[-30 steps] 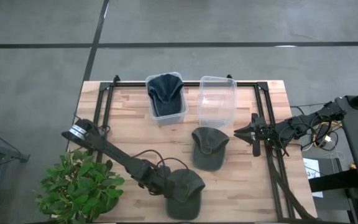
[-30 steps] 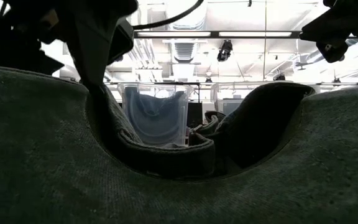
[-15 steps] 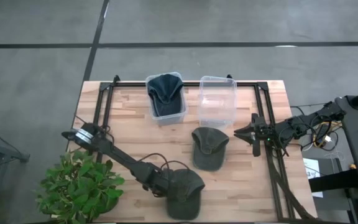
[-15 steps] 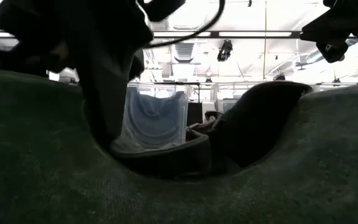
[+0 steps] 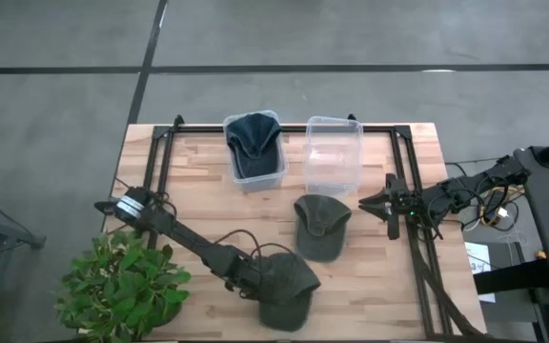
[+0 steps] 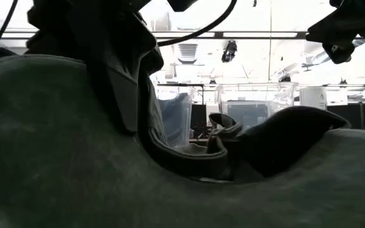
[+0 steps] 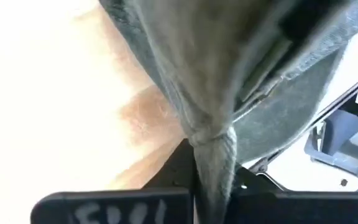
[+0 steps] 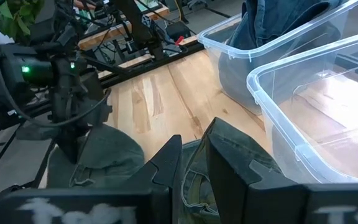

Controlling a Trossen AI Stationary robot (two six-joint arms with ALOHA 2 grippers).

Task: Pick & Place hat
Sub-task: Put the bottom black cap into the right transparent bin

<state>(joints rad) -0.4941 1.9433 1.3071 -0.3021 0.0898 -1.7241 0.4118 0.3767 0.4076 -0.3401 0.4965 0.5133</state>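
Observation:
An olive cap point(image 5: 286, 286) lies near the table's front edge and fills the low view point(image 6: 56, 158). My left gripper point(image 5: 246, 281) is shut on its left side. A second olive cap point(image 5: 320, 227) rests crown-up on the table's middle and shows in the right wrist view point(image 8: 229, 180). My right gripper point(image 5: 362, 203) is slightly open and empty, level above the table to the right of that cap. A clear bin point(image 5: 254, 152) at the back holds a dark blue hat point(image 5: 254, 141). A second clear bin point(image 5: 334, 157) stands beside it. My left gripper pinches a gathered fold of the cap's cloth point(image 7: 213, 155) at the cap's left side between its two fingers. The fingers come low and slanting from the table's left. The held side is raised point(image 6: 75, 82); the rest of the cap lies on the table.
A potted green plant point(image 5: 122, 286) stands at the table's front left corner, next to my left arm. A dark frame rail point(image 5: 417, 257) runs along the table's right side. Bare wood lies between the caps and the bins.
My left gripper has gone a little toward the table's right, shut on the near cap. The cap's left side has risen and bunched up. Its right part has stayed on the table.

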